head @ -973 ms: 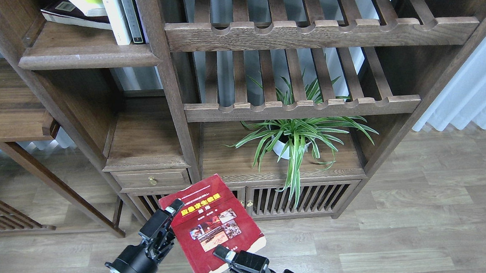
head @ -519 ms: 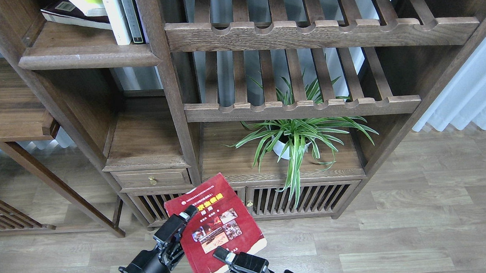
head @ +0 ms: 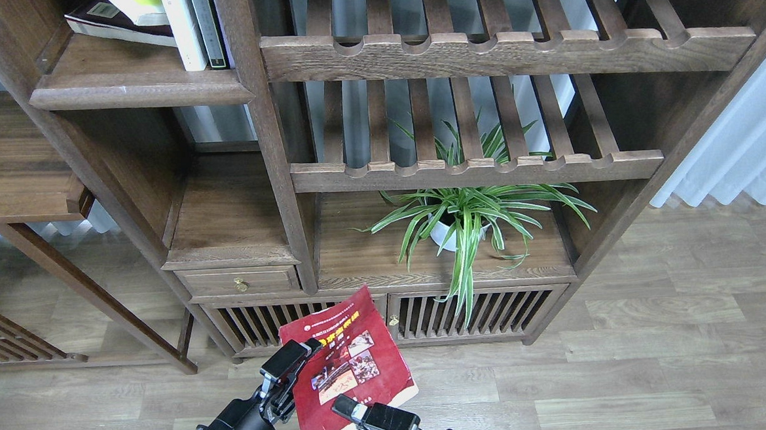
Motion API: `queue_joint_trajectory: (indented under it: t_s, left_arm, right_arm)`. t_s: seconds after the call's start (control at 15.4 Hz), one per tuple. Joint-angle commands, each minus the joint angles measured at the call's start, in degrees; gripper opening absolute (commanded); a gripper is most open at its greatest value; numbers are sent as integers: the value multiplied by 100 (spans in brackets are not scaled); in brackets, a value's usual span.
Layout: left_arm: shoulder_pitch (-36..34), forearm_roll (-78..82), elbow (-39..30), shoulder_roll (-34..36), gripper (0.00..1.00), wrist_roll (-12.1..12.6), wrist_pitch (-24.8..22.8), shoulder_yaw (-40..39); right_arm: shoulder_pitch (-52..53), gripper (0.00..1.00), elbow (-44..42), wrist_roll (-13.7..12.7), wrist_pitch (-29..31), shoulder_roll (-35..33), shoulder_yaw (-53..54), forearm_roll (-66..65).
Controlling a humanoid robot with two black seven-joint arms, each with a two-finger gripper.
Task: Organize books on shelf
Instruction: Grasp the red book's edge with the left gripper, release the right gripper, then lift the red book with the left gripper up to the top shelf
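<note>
The red book [head: 358, 367], with small photos and a yellow title, is held low in front of the bookcase, tilted, cover up. My left gripper [head: 303, 349] is shut on its left edge, one finger lying over the cover. My right gripper [head: 342, 404] is shut on its lower edge. The shelf [head: 134, 90] is the solid dark board at the top left. A maroon book [head: 111, 25] lies flat on it with a yellow-green book [head: 139, 1] on top, both partly cut off by the frame.
A white book [head: 183, 29] and a dark-spined book [head: 209, 27] stand upright at the shelf's right end. Slatted racks [head: 479, 52] fill the upper right. A potted spider plant [head: 462, 217] stands on the cabinet top above slatted doors [head: 473, 312]. A small drawer [head: 239, 281] is left of it.
The red book has moved down and a little right and tilted more upright. My left gripper moved right and down with it. My right gripper has hardly moved.
</note>
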Motion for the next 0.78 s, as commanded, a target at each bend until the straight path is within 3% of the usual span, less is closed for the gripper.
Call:
queue_joint_trajectory:
  t_s: [0.0,0.06,0.13,0.19,0.71]
  left_arm:
    - [9,-4,-27,221,1,-4,-1,-202]
    - [9,-4,-27,274,1,-12,-1,-246]
    - [18,-4,-35,405,1,-12,-1,-368]
    - [27,-4,-62,546,1,-12,-1,-474]
    - [70,13,-307,1671,1,31,-1,-1511]
  right_arm:
    - [17,55,0,9,0,2,2,-121]
    - [52,65,0,9,0,2,11,-200]
    - [183,86,-17,61,0,2,46,-409]
    - [315,96,-96,79,0,2,81,-533]
    - [387,98,-158,106,0,2,292,-517]
